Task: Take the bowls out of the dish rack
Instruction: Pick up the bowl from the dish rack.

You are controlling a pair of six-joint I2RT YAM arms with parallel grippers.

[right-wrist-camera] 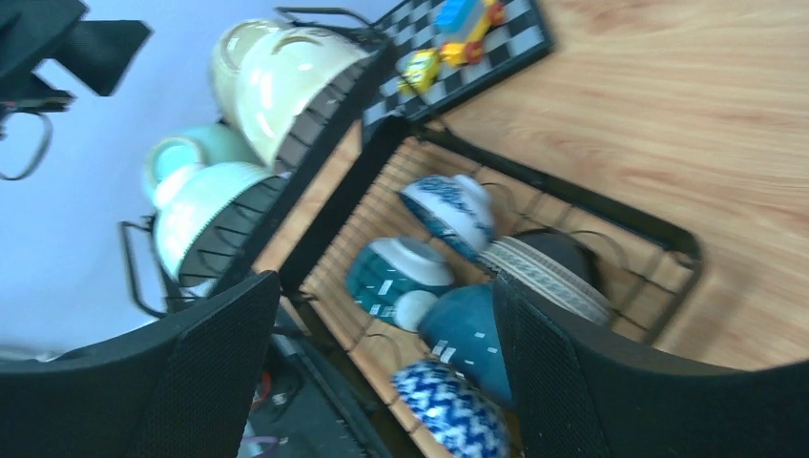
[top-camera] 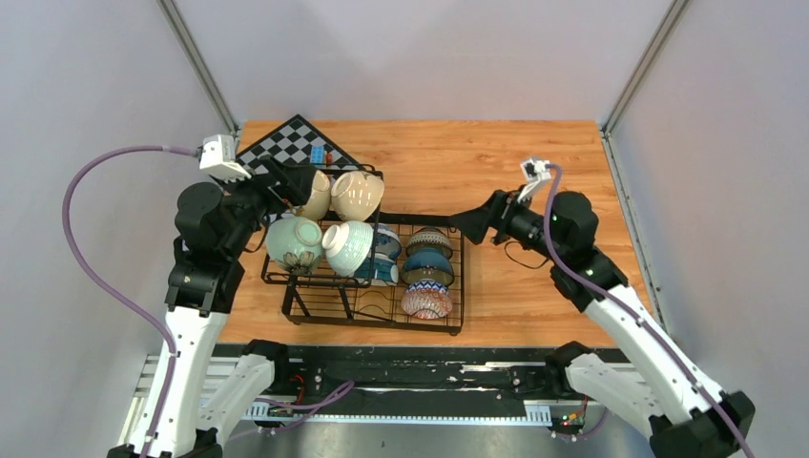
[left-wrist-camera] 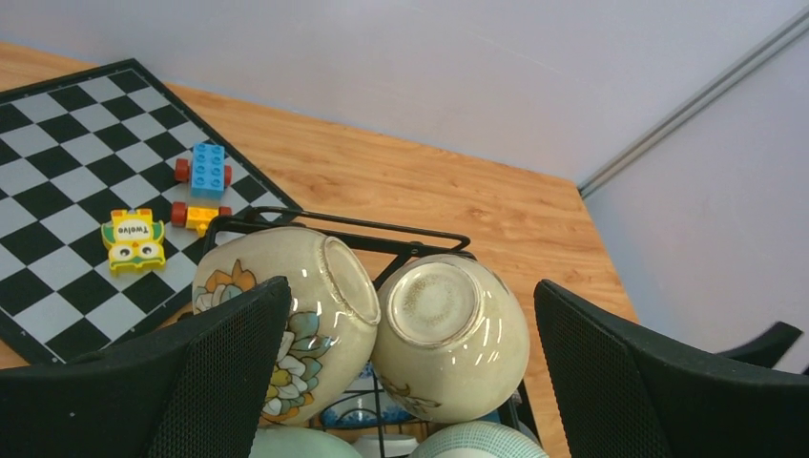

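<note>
Cream bowls [left-wrist-camera: 448,334] atop dish rack [top-camera: 374,324], just ahead between wide left jaws.

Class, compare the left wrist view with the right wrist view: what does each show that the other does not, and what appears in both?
Only the left wrist view: the flower painting on the flowered cream ceramic bowl, and the clear face of the yellow owl toy block. Only the right wrist view: the rack's lower row, including a dark teal ceramic bowl and a blue-and-white zigzag bowl. Both: the black wire dish rack, the black-and-white chessboard, the plain cream ceramic bowl and the wooden table.
</note>
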